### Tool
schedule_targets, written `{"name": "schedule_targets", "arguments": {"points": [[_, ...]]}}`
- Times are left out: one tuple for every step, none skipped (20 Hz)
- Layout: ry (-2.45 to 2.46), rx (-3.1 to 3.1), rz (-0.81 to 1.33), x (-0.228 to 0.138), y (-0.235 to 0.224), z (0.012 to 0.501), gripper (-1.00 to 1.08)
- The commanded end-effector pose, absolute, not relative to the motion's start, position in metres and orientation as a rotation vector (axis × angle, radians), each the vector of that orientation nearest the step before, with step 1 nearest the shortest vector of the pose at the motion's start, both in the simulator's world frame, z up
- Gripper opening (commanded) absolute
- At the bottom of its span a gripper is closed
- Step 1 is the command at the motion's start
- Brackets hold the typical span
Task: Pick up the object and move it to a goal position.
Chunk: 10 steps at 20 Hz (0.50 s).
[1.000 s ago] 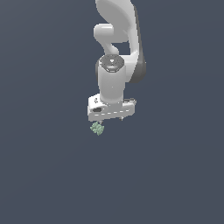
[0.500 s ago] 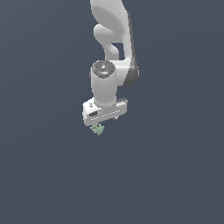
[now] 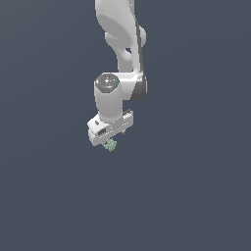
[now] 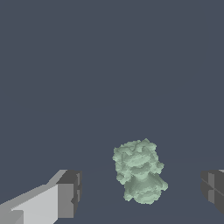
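Note:
The object point(image 4: 139, 171) is a small pale green, knobbly lump lying on the dark grey floor. In the wrist view it sits between my two fingers, with a gap on each side: one finger point(image 4: 69, 193) stands well off it and the other finger point(image 4: 213, 189) is at the frame's edge. My gripper point(image 4: 141, 192) is open and holds nothing. In the exterior view the white gripper point(image 3: 110, 139) hangs straight over the object point(image 3: 111, 145), which peeks out just below the hand. The fingertips are mostly hidden there.
The white arm point(image 3: 120, 44) comes down from the top of the exterior view. The plain dark grey floor point(image 3: 196, 196) spreads all around; nothing else shows on it.
The gripper has moved toward the exterior view's left and lower, coming over the object. The object has not moved.

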<state>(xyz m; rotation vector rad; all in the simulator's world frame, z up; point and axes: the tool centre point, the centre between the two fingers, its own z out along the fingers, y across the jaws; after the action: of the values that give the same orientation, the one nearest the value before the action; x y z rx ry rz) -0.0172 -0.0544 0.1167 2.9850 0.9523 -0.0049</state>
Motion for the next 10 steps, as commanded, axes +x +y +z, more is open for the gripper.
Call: {"name": "schedule_targets", "arguments": {"points": [[1.038,2.958,-0.004,-0.020,-0.061,0.111,1.00],[1.071,2.947,-0.004,-0.021,-0.063,0.109,1.00],[1.102,2.936,-0.004,-0.022,-0.065,0.107,1.00],[1.131,2.925,-0.004,-0.023,-0.067,0.105,1.00],[1.159,2.915,-0.004,-0.024,-0.069,0.103,1.00],[1.185,2.905,-0.003,-0.025,-0.071,0.101,1.00],[1.209,2.896,-0.003,-0.026,-0.073,0.100,1.00],[1.232,2.887,-0.003,-0.026,-0.075,0.098,1.00],[1.252,2.878,-0.002,-0.027,-0.076,0.097,1.00],[1.271,2.870,-0.002,-0.028,-0.077,0.096,1.00]]}}
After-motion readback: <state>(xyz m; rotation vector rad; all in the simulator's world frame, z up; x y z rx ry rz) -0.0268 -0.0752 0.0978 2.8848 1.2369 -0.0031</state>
